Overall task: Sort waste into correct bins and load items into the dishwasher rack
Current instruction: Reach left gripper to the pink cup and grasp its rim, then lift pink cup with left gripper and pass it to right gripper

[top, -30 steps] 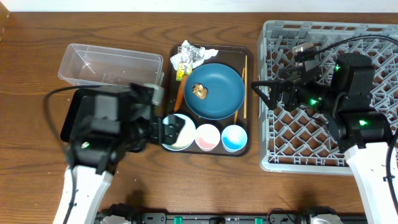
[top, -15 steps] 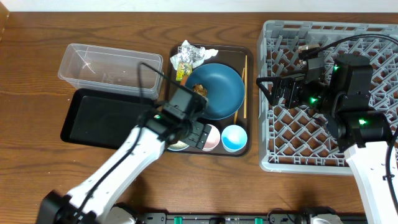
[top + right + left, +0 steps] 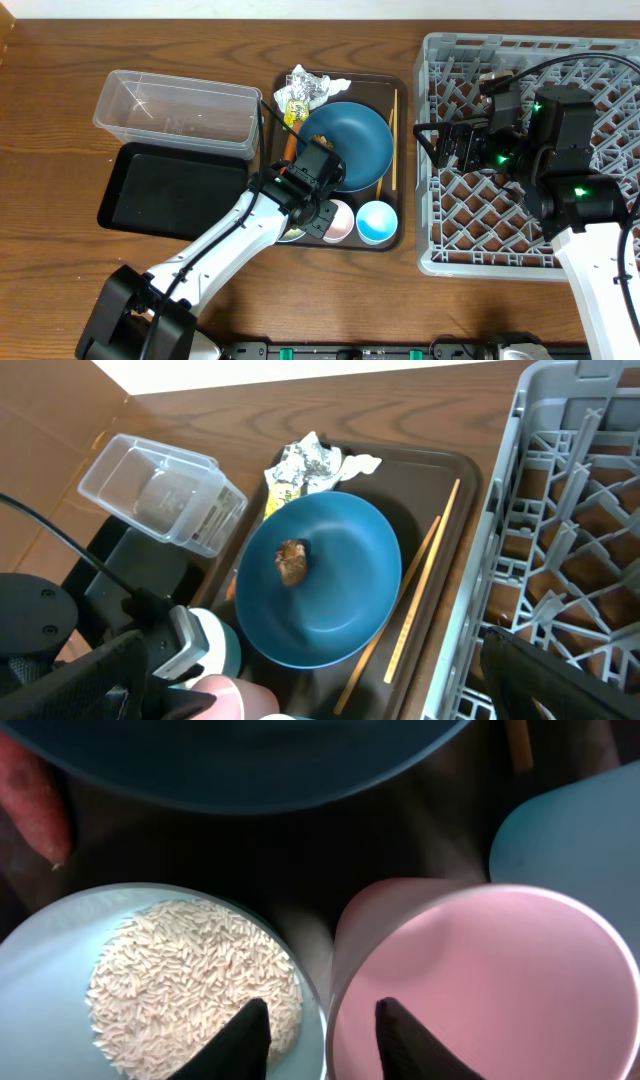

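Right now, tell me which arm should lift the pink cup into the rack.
Left. The left gripper sits over the pink cup, its fingers on either side of the rim next to the white bowl. The right gripper hangs open above the dishwasher rack, well away from the cup.

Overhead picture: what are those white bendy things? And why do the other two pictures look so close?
Those are two robot arms, each ending in a two-fingered claw. The overhead picture looks down from above. The other two come from cameras on the arms' wrists. On the wooden table sit a dark brown serving tray, a big grey plastic rack, a clear plastic tub and a shallow black tray. The serving tray holds a dark blue round plate, a white bowl of rice and a small pink cup. The left claw has one finger each side of the pink cup's rim; I can't tell if it grips. The right claw is open, holding nothing.
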